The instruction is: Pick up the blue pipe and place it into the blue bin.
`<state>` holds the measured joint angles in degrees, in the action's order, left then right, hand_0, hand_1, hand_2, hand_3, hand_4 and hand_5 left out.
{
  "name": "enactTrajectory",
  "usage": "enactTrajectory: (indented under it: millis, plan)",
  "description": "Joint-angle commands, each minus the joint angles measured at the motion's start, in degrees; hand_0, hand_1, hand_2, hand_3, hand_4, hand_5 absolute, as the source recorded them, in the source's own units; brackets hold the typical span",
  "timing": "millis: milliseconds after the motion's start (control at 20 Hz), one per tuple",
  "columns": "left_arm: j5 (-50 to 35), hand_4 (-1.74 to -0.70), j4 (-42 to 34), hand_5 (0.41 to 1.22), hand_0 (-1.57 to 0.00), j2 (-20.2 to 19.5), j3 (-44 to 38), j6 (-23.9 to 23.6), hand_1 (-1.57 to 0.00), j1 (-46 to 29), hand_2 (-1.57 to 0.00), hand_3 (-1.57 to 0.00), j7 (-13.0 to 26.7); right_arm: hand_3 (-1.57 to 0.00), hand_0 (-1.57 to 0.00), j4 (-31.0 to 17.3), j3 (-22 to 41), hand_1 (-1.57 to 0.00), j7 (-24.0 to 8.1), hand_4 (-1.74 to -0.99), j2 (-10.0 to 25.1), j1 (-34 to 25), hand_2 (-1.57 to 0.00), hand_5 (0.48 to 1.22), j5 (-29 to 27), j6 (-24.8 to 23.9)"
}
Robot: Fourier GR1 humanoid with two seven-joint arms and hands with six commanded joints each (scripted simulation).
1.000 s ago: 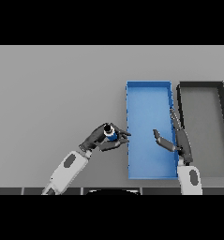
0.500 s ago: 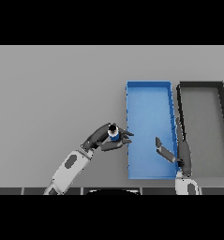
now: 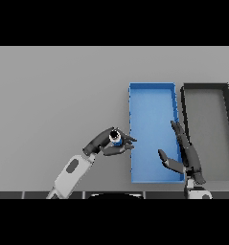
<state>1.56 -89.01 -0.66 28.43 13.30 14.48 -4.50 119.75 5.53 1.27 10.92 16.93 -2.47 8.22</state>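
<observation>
Grey table [image 3: 58, 95]: a plain, flat surface that filled the head view from edge to edge. Dark bin [image 3: 227, 129]: a long rectangular tray with dark walls and a grey floor, set at the right of the table, its long side running away from the robot. Blue bin [image 3: 152, 95]: a long rectangular tray of the same form, bright blue throughout, standing just beside the dark bin on its left, the two long walls close and parallel. Left arm: white and grey, entered from the lower edge and reached diagonally toward the blue bin's left wall. Right arm: only its end showed at the lower edge, below the gap between the two bins. Right hand [image 3: 190, 158]: dark, held over the near right part of the blue bin and its right wall, fingers straight and pointing away from the robot, thumb spread out to the left over the bin floor; it held nothing. Left hand [image 3: 102, 143]: dark, just left of the blue bin's left wall, fingers and thumb curled round the blue pipe. Blue pipe [image 3: 116, 137]: a short blue piece with a pale rim and dark opening facing upward, gripped in the left hand, outside the blue bin and just beside its left wall.
</observation>
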Motion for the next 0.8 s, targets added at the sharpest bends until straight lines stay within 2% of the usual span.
enactTrajectory:
  millis: [0,100,250,400,500,750]
  plan:
    - [-0.23,-1.47,-0.45,1.221,-1.57,0.13,-0.43,0.06,-1.57,0.37,-1.57,-1.57,1.38,0.0,0.0,0.79,1.17,-0.02,-4.37,-1.228,0.98,-2.41,-0.12,0.588,-1.35,1.53]
    - [0.32,-1.47,-0.49,1.221,-1.57,0.56,-0.48,0.28,-1.57,0.05,-1.57,-1.57,2.2,0.0,0.0,1.37,2.65,-0.01,-11.03,-1.247,2.87,-6.06,-0.11,0.568,-3.37,4.1]
    - [1.52,-1.47,-0.38,1.221,-1.57,1.12,-0.42,0.68,-1.57,-0.49,-1.57,-1.57,1.8,0.0,0.0,1.49,4.44,-0.01,-16.93,-1.27,5.41,-13.26,-0.09,0.558,-3.45,5.99]
    - [2.48,-1.47,-0.56,1.221,-1.57,1.06,-1.1,0.98,-1.57,-0.06,-1.57,-1.57,2.23,0.0,0.0,1.39,7.66,0.0,-20.59,-1.296,6.03,-19.46,-0.05,0.556,-3.84,7.93]
    - [2.93,-1.47,-0.15,1.221,-1.57,1.48,-1.38,1.3,-1.57,-0.25,-1.57,-1.57,2.02,0.0,0.0,0.63,9.73,0.0,-21.26,-1.302,5.42,-23.42,-0.04,0.559,-3.94,8.93]
    - [2.94,-1.46,1.7,1.221,-1.57,2.07,-3.18,3.66,-1.57,0.54,-1.57,-1.57,0.34,0.0,0.0,-0.22,13.79,0.0,-24.64,-1.253,3.43,-31.7,-0.05,0.554,-5.42,10.43]
